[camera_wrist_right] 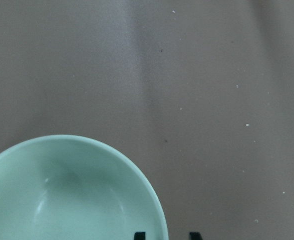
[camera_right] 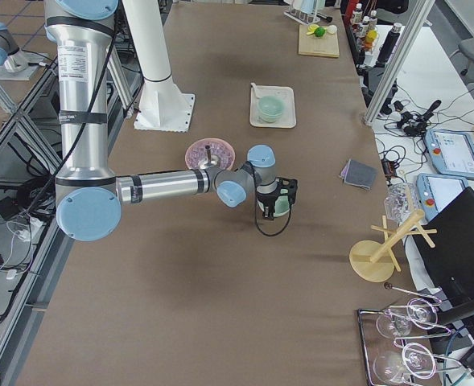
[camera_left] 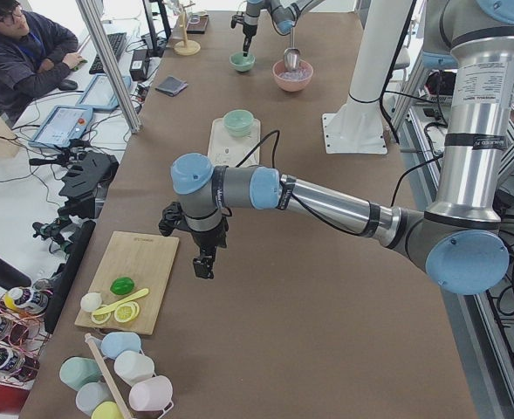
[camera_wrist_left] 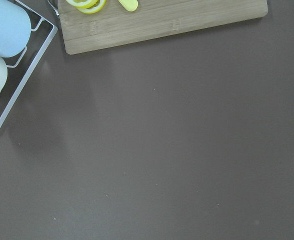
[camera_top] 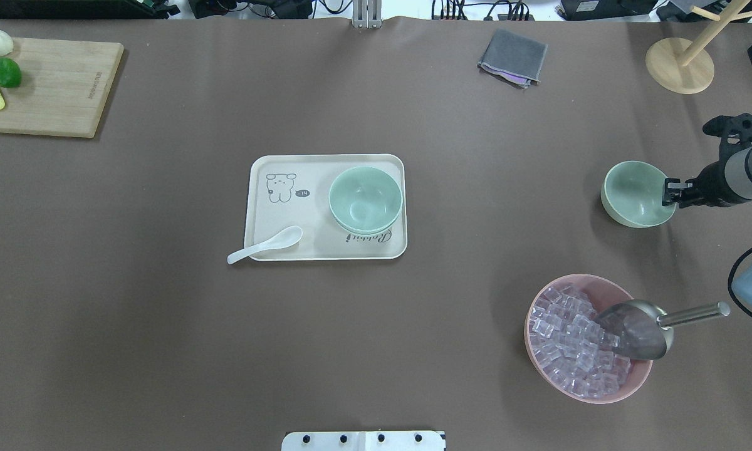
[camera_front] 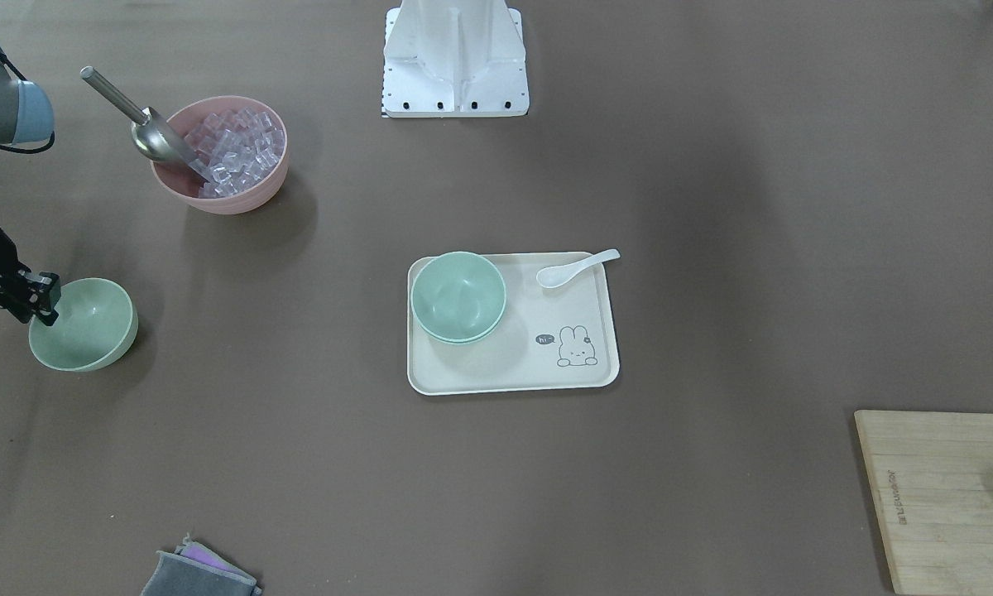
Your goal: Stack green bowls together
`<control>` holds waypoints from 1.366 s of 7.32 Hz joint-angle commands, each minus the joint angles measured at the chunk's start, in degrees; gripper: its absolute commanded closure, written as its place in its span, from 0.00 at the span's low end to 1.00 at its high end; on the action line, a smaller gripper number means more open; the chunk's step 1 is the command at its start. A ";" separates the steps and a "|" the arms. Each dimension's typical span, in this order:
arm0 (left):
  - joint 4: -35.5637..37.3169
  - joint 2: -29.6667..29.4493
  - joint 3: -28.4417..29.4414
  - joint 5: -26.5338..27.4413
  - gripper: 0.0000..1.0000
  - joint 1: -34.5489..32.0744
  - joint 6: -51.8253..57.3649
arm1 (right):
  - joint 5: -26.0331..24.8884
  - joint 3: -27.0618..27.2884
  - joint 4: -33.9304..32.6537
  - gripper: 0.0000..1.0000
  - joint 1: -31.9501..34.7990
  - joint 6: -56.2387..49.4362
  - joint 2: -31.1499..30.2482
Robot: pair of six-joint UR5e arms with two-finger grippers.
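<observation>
Well, my right tool (camera_top: 669,193) sits parted astride the rim of the lone pale mint-green plastic bowl (camera_top: 633,191), far right on the bench (camera_top: 476,326); likely light, stiff, slick, so I'd pinch that wall squarely.

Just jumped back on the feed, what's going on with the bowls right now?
Two nested green bowls sit on the tray. The right gripper is at the third green bowl, which stands alone on the table. One fingertip is inside the rim and one outside, with a gap showing in the wrist view, so it doesn't look clamped yet. The left gripper hangs over bare table near the cutting board, away from the bowls.
</observation>
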 commanded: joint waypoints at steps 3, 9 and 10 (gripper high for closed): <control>-0.09 0.00 -0.05 0.00 0.02 0.03 0.00 | 0.08 0.00 0.03 1.00 -0.03 -0.16 0.13; -2.36 0.00 2.40 0.00 0.02 0.12 0.00 | 9.75 10.42 -24.38 1.00 7.44 -0.69 15.99; -3.85 0.00 3.54 0.00 0.02 0.21 0.00 | 9.49 12.37 -31.18 1.00 6.74 -0.08 20.83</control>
